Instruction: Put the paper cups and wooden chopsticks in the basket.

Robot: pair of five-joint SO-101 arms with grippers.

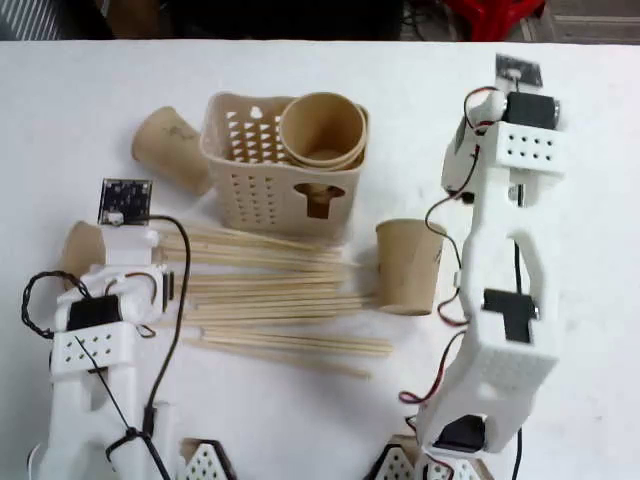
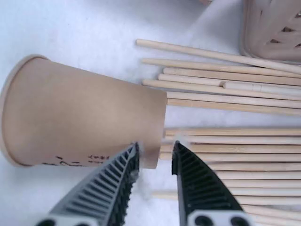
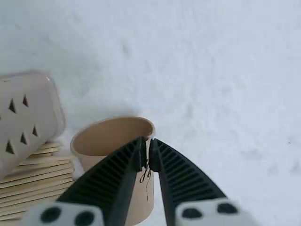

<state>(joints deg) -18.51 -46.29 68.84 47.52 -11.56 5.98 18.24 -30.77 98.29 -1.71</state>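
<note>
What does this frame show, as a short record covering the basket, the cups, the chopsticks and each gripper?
basket: upright, mid-table, holding nested cups
far cup: on its side, left of the basket
near cup: on its side by the left arm
right cup: on its side at the right end of the chopsticks
chopsticks: spread flat on the table in front of the basket
left gripper: open, tips at the near cup's base
right gripper: shut on the right cup's rim

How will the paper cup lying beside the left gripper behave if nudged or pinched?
Lying on its side and tapered, the paper cup would likely roll in a curve. Its thin wall probably dents under a firm pinch.
</note>
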